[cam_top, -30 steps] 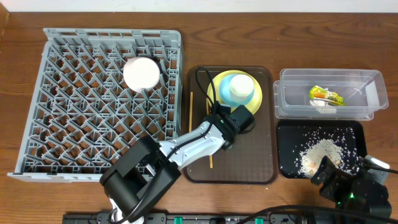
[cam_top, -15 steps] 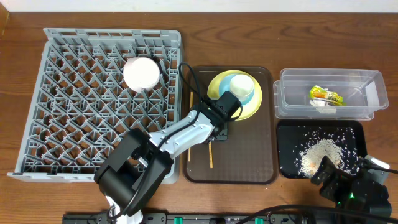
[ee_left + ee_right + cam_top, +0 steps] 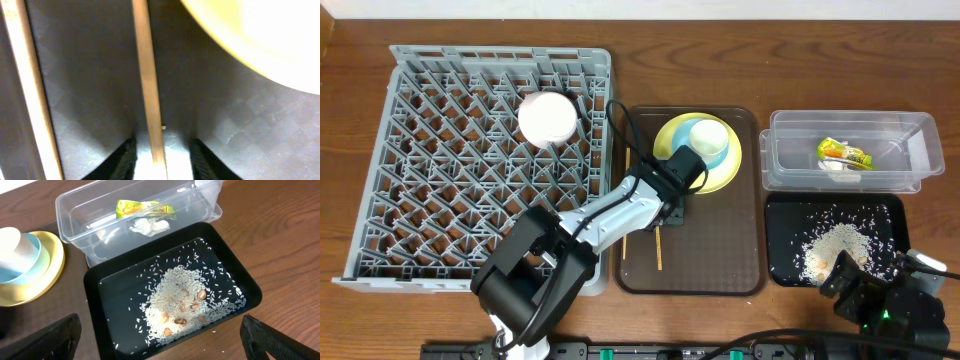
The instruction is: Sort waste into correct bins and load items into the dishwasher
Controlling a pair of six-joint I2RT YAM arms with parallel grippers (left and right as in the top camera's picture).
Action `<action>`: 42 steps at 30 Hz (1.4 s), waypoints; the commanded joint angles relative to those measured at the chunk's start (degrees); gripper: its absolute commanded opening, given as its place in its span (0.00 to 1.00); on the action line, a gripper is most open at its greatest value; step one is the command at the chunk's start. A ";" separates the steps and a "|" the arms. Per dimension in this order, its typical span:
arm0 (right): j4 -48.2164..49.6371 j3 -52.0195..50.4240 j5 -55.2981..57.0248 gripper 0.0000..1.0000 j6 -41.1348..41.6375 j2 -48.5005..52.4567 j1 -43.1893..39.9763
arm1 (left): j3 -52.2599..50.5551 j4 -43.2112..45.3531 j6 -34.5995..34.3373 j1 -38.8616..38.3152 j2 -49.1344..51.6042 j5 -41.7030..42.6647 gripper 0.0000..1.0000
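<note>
At lower centre, the left gripper [image 3: 161, 152] straddles a chopstick [image 3: 144, 75], jaws slightly apart (not touching it); the right gripper [image 3: 160, 332] is spread wide, holding nothing.

Brown wooden table [image 3: 350, 180] with visible grain, pale strip [image 3: 720, 6] along its far edge, soft even light

Brown serving tray [image 3: 720, 250] on wooden table [image 3: 670, 50]

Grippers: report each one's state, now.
Left gripper: open, fingers straddling a chopstick, not yet clamped.
Right gripper: open wide, empty.
</note>
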 commanded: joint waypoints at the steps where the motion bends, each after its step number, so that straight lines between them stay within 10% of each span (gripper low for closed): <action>1: -0.04 0.22 0.35 0.99 0.28 -0.02 -0.37 | -2.69 -0.96 -0.07 0.11 4.20 3.32 0.31; 10: -0.07 0.22 0.35 0.99 0.28 -0.02 -0.37 | -2.69 -1.53 -0.04 0.11 4.20 3.30 0.08; 31: -0.07 0.22 0.37 0.99 0.28 -0.02 -0.37 | -0.61 -8.92 13.64 13.38 -27.50 -3.19 0.08; 42: -0.07 0.22 0.37 0.99 0.28 -0.02 -0.37 | -0.74 -9.40 21.94 19.91 -25.97 -3.19 0.08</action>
